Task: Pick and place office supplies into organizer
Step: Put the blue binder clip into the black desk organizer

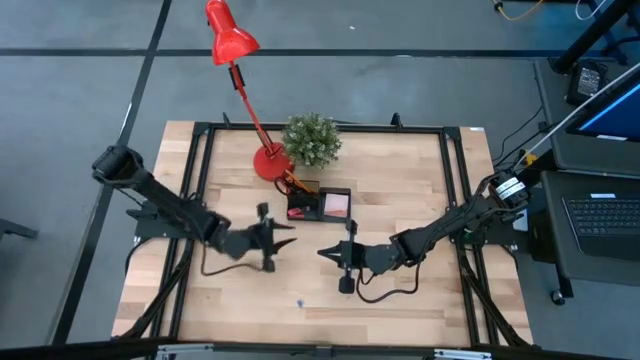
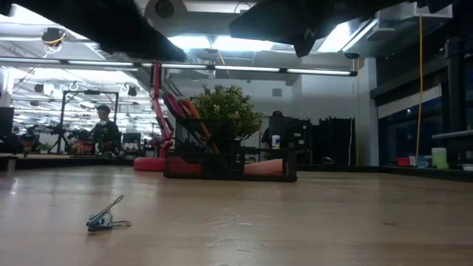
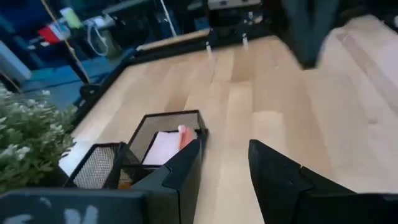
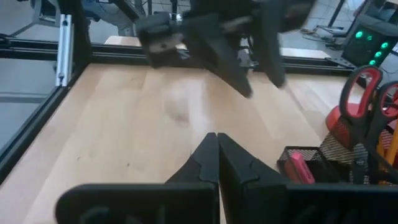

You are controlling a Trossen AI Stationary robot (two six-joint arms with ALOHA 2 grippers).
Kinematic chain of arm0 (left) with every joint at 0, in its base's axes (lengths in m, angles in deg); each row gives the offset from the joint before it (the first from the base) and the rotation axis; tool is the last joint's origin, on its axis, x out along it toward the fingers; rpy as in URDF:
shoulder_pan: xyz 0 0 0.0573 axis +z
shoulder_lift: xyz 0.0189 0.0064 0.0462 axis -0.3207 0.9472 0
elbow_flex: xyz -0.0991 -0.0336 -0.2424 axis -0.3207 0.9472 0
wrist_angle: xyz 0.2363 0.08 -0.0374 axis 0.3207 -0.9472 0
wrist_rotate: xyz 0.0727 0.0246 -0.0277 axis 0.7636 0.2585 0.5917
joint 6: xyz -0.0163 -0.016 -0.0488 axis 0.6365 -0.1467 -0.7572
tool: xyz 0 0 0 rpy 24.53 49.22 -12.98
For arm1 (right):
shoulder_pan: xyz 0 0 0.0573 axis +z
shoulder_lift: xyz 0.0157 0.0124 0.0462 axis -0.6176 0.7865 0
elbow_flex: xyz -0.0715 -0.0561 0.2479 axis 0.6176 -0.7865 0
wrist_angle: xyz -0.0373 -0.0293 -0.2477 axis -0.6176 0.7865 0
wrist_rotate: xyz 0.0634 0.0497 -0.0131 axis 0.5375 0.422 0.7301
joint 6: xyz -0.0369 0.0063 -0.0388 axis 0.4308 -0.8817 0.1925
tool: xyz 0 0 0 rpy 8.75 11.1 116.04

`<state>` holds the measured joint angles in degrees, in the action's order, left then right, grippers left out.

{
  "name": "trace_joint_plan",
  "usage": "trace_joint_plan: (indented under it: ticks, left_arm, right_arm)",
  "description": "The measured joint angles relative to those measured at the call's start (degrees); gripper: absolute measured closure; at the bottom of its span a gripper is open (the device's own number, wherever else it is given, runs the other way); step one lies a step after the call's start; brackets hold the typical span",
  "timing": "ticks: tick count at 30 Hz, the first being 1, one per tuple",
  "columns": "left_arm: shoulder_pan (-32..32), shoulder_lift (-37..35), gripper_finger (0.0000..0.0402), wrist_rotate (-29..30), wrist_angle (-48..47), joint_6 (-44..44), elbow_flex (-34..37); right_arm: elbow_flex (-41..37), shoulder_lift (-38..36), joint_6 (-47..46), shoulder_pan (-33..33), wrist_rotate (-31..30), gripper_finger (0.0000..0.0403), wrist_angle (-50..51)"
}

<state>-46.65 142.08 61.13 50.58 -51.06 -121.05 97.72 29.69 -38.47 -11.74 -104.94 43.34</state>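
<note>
The black mesh organizer point(image 1: 318, 205) stands mid-table in front of the plant. It holds a pink sticky-note pad point(image 1: 337, 205), red-handled scissors point(image 4: 365, 93) upright in its tall cup, and a small red-pink piece point(image 4: 298, 167). A small blue clip point(image 2: 107, 218) lies on the table toward the near edge point(image 1: 300, 300). My left gripper point(image 1: 288, 235) hovers open, left of and nearer than the organizer, with nothing between its fingers point(image 3: 224, 163). My right gripper point(image 1: 326, 252) hangs shut and empty point(image 4: 216, 138) just nearer than the organizer.
A red desk lamp stands with its round base point(image 1: 270, 162) behind the organizer, beside a green potted plant point(image 1: 312, 138). A black frame point(image 1: 200, 150) runs round the wooden tabletop. Bare wood lies left, right and in front of the organizer. A person point(image 2: 103, 129) sits in the room behind.
</note>
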Motion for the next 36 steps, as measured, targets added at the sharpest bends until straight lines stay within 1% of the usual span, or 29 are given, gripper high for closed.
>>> trace_joint_plan:
  ticks: [4, 7, 9, 13, 15, 17, 21, 24, 31, 33, 36]
  left_arm:
    - [-8.3, 1.1, 0.0275, 8.7, 0.2, -3.7, 0.0]
    - [-13.5, 2.1, 0.0275, 12.3, 0.5, -9.1, -0.4]
    - [-16.6, 4.0, 0.0275, 13.9, 0.5, -11.9, -1.6]
    - [-21.5, 11.9, 0.0275, 17.7, 0.0, -11.8, -7.6]
    - [-23.1, 16.4, 0.0275, 20.9, -1.1, -10.2, -11.7]
    - [-24.4, 20.3, 0.0275, 23.8, -3.1, -10.5, -16.0]
    - [-26.1, 25.3, 0.0275, 24.9, -6.0, -16.6, -23.0]
    - [-27.0, 28.6, 0.0275, 24.9, -7.4, -21.2, -26.7]
    - [-27.3, 37.1, 0.0275, 25.9, -8.3, -25.3, -34.3]
    - [-27.2, 39.0, 0.0274, 26.0, -10.9, -27.7, -36.8]
    - [-26.9, 41.2, 0.0274, 26.1, -17.2, -32.8, -40.2]
  right_arm:
    - [0.0, 0.0, -0.1, 0.8, 0.1, 0.0402, 0.5]
    - [0.0, 0.0, -0.4, 1.5, 0.1, 0.0402, 0.5]
    - [0.0, 0.0, -0.5, 2.0, 0.1, 0.0402, 0.3]
    - [0.0, 0.0, -0.6, 3.2, 0.1, 0.0402, -0.1]
    - [0.3, 0.0, -0.7, 3.9, 0.1, 0.0402, -0.5]
    - [0.9, 0.0, -1.0, 4.7, 0.1, 0.0402, -0.5]
    - [2.2, 0.0, -0.4, 6.5, 0.1, 0.0402, -0.4]
    - [2.6, 0.0, 0.2, 7.7, 0.1, 0.0402, -0.4]
    - [2.6, 0.0, -0.1, 10.5, 0.0, 0.0402, 0.9]
    - [2.6, 0.0, 0.4, 11.2, 0.0, 0.0402, 0.9]
    - [2.6, 0.0, 1.3, 12.2, 0.0, 0.0402, 1.0]
